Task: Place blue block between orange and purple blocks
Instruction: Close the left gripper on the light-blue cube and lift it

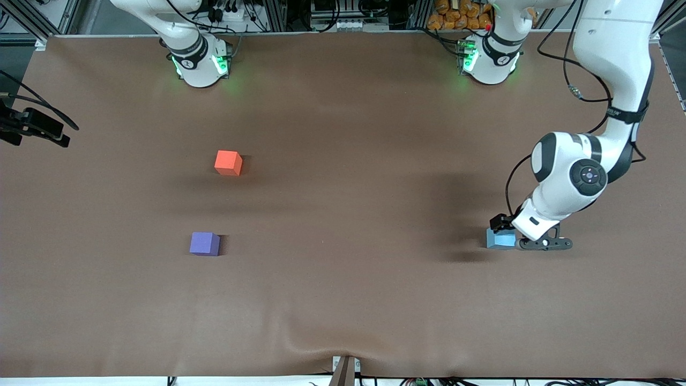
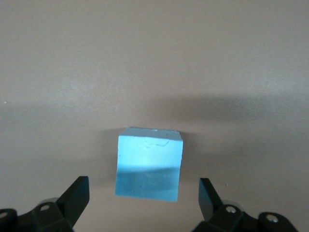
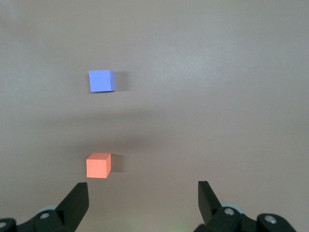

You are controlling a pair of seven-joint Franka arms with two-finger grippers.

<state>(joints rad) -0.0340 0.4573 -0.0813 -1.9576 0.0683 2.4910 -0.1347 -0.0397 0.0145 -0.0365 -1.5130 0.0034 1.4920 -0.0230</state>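
The blue block [image 1: 501, 239] sits on the brown table toward the left arm's end. My left gripper [image 1: 509, 229] is low over it and open. In the left wrist view the blue block [image 2: 148, 164] lies between the spread fingertips of the left gripper [image 2: 143, 182], with a gap on each side. The orange block [image 1: 228, 162] and the purple block [image 1: 204, 243] sit apart toward the right arm's end, the purple one nearer the front camera. My right gripper [image 3: 142, 186] is open and empty, high over the table; its view shows the orange block [image 3: 98, 165] and the purple block [image 3: 102, 80].
My black right gripper [image 1: 35, 126] juts in at the table edge at the right arm's end. A clamp [image 1: 345, 370] sits at the front edge. Bare brown cloth [image 1: 348, 214] lies between the blue block and the other two.
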